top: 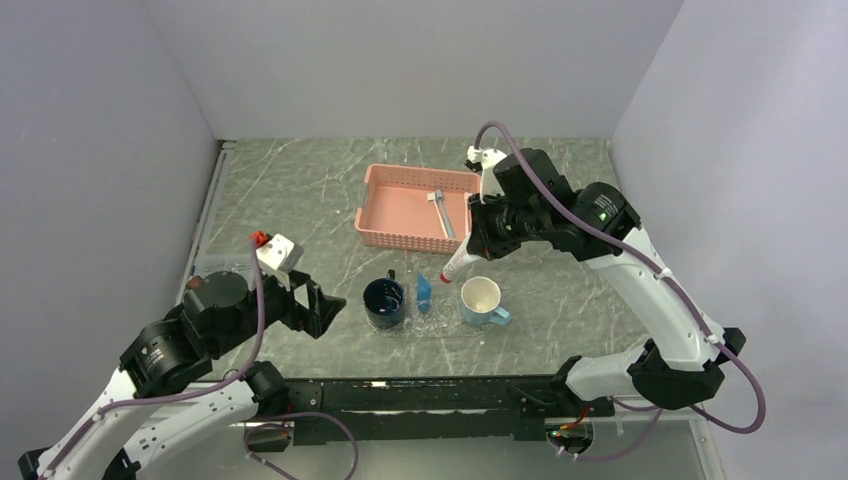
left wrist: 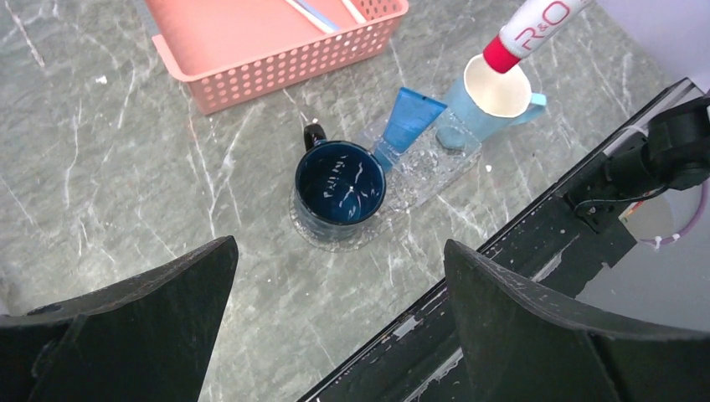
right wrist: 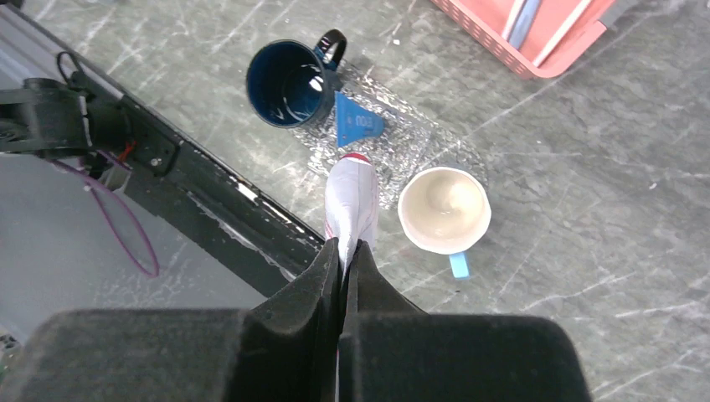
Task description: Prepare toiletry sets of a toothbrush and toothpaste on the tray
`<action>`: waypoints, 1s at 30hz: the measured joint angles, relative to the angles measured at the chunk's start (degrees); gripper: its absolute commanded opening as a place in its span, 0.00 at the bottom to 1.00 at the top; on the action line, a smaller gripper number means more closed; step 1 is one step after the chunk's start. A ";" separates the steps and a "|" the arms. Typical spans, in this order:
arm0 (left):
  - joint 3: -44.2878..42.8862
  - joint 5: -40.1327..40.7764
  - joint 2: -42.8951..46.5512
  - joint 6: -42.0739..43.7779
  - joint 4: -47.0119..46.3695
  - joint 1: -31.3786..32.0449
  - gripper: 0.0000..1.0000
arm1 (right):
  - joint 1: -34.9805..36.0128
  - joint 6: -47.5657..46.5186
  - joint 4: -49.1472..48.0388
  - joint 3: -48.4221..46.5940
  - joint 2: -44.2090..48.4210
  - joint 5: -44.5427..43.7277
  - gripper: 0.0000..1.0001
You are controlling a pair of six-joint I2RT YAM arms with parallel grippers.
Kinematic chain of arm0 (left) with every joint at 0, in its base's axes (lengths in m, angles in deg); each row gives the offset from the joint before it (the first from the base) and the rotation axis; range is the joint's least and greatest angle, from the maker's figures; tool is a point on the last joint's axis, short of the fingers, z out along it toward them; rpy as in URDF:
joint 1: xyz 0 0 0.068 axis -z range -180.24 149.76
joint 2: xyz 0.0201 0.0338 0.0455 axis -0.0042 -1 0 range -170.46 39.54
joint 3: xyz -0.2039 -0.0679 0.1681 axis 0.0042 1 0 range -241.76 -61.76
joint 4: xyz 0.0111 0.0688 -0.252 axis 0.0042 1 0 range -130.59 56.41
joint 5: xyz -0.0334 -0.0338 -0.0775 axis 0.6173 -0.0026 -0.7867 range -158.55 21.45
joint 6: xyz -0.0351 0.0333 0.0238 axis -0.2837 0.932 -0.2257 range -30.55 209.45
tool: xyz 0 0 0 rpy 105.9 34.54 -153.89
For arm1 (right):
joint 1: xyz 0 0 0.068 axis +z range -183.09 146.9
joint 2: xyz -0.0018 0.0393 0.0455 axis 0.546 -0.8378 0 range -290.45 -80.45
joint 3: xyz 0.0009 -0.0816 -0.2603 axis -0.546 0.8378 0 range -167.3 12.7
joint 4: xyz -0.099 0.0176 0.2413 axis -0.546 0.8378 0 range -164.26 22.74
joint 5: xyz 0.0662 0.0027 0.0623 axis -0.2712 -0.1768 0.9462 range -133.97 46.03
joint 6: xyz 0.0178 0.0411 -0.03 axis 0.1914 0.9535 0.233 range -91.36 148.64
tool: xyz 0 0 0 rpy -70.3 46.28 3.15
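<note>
— Right gripper (right wrist: 344,251) first: we see its fingers pressed together on the flat end of a white tube (right wrist: 352,197), so the red cap hangs downward.

— Where do we place that cap?

— Over the near edge of the tray (right wrist: 410,146), just beside the pale blue mug (right wrist: 444,209). We cannot tell whether it touches anything.

— What about our left gripper (left wrist: 336,245)?

— It is spread wide and holds nothing. It hovers over the table (top: 300,200) to the left of the dark blue mug (top: 385,300), apart from it.

— What do we make of the surface and the room?

— We see grey-green stone veined with white, pale plain walls (top: 400,70) on three sides, and a black rail (right wrist: 209,193) along the near edge.

— Then the containers.

— The clear tray lies flat near that edge with both mugs standing on it, dark one left, pale one right. Both mugs look empty to us. The blue toothpaste (left wrist: 408,121) is on the tray between them, close to the dark mug. We cannot say whether it leans on the mug.

— And the brushes?

— In the pink basket (top: 400,215), which sits farther back and apart from the tray. At least two toothbrushes lie slanted on its floor in the overhead view. The wrist views show at least two slim handles there.
</note>
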State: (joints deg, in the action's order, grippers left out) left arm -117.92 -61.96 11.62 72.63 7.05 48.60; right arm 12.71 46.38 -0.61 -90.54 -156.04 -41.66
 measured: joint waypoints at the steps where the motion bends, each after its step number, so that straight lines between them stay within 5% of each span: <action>1: 0.35 0.33 0.09 -0.17 0.24 0.00 1.00 | 0.00 -0.04 -0.02 0.35 0.00 -0.52 0.00; 13: 6.05 2.16 2.73 -1.97 0.22 0.00 0.99 | 1.29 0.35 -3.65 10.60 -1.36 -5.42 0.00; 30: 10.49 2.34 5.70 -2.36 -0.22 0.00 0.99 | 6.10 3.30 -9.53 13.38 -6.05 -12.74 0.00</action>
State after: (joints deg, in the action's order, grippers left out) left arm -107.43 -59.62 17.32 70.27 6.83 48.60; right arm 18.80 49.68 -10.14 -77.16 -162.09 -54.40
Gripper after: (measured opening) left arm 0.994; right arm 0.030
